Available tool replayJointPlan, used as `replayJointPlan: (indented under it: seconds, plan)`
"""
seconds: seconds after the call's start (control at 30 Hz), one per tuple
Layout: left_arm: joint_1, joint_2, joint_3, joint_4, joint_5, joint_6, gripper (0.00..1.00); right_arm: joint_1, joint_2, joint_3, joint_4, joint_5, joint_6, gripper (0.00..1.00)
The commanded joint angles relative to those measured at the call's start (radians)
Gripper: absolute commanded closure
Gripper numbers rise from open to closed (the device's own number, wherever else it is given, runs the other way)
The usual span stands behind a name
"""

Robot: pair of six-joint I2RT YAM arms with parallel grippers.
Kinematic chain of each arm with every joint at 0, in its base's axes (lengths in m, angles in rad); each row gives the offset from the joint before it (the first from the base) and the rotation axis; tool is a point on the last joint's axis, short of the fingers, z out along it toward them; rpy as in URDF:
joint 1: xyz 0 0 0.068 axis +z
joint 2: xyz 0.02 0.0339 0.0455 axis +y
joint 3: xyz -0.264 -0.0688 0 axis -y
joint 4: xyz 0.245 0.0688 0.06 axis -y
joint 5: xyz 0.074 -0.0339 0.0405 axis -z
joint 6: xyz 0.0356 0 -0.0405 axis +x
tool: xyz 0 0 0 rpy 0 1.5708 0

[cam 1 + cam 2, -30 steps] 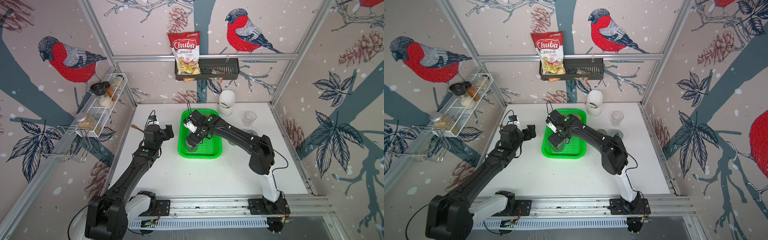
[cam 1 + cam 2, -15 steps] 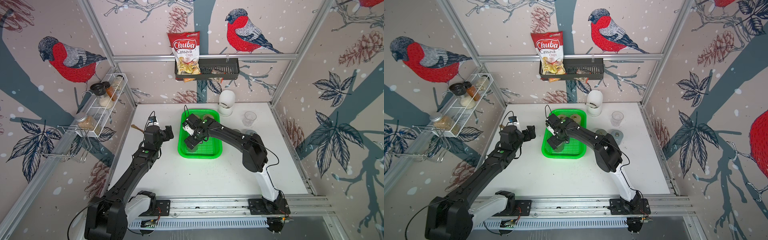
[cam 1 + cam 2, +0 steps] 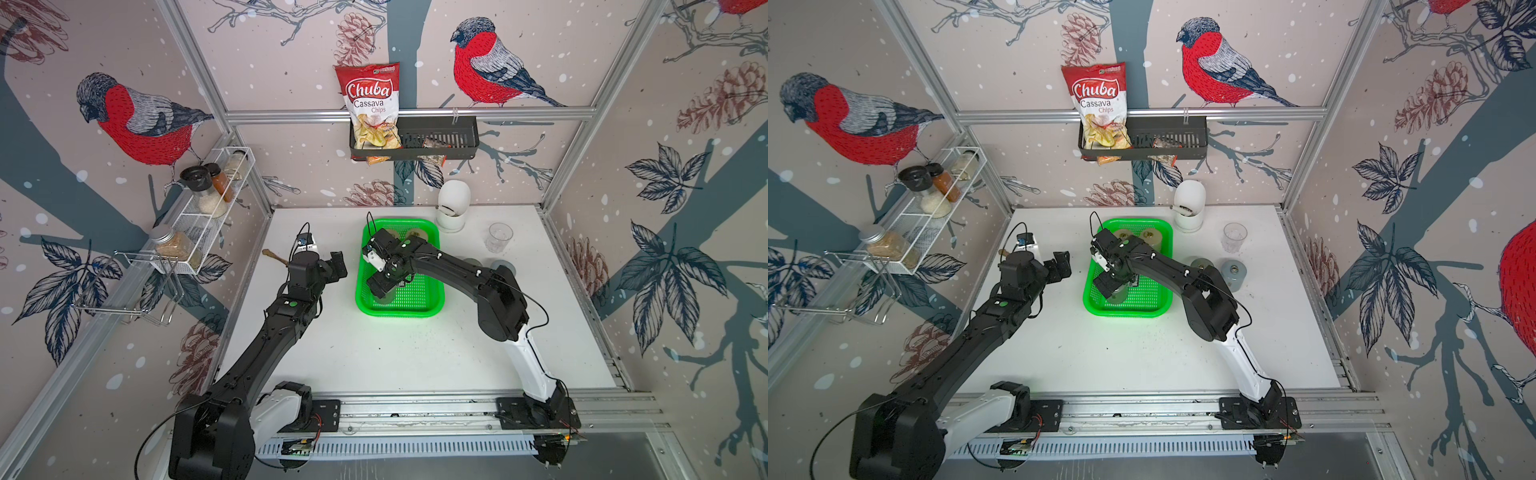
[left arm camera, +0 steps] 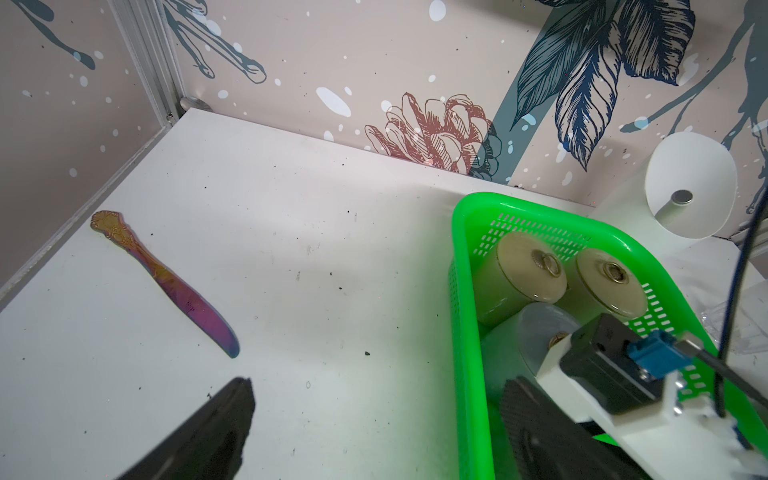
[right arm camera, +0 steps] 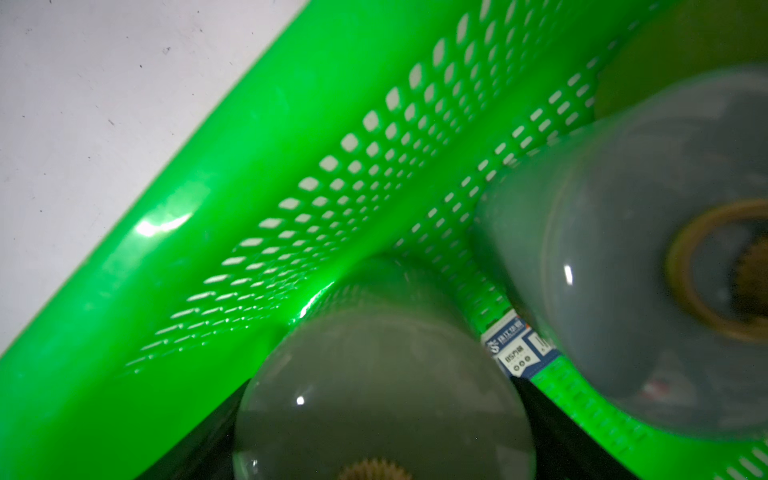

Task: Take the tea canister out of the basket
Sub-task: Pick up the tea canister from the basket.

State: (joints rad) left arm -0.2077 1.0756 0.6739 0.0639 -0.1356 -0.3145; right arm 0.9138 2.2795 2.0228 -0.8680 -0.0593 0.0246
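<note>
At the left, the left end effector (image 3: 337, 267) hangs over the surface (image 3: 374, 361), its jaws wide and empty. An iridescent knife (image 4: 166, 282) lies well off toward the wall. Just beside that end effector is the basket (image 3: 399, 312), and in its near left corner stands the tea canister (image 5: 382, 395), upright and close against the perforated side wall. It looks like a small, rigid cylinder with a smooth, glossy lid and a little knurled brass knob. I judge it light but slick. The hold belongs across the round body below the lid, not on the knob, since a loose lid might lift off alone. The right end effector (image 3: 380, 291) reaches over it from above, with one dark finger (image 5: 195, 444) on each side of its wall, narrowed close about it. Whether the fingers press it yet I cannot tell. A grey canister (image 5: 623, 249) stands near it, between it and the two beige-lidded ones (image 4: 528, 266) at the basket's far end, close enough that a finger might nudge it.
</note>
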Motion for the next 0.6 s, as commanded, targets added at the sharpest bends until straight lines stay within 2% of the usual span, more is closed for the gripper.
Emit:
replayJointPlan:
  seconds: [0.0, 0.3, 0.57]
  plan:
    - [-0.004, -0.002, -0.003, 0.017, -0.013, 0.002, 0.03, -0.005, 0.014, 0.013, 0.011, -0.011, -0.008, 0.08]
    - [-0.004, 0.000, -0.004, 0.017, -0.015, 0.003, 0.03, -0.006, 0.035, 0.025, -0.005, -0.013, -0.011, 0.19]
    - [-0.004, -0.002, -0.003, 0.017, -0.012, 0.003, 0.03, -0.004, 0.031, 0.027, -0.028, -0.013, -0.014, 0.39]
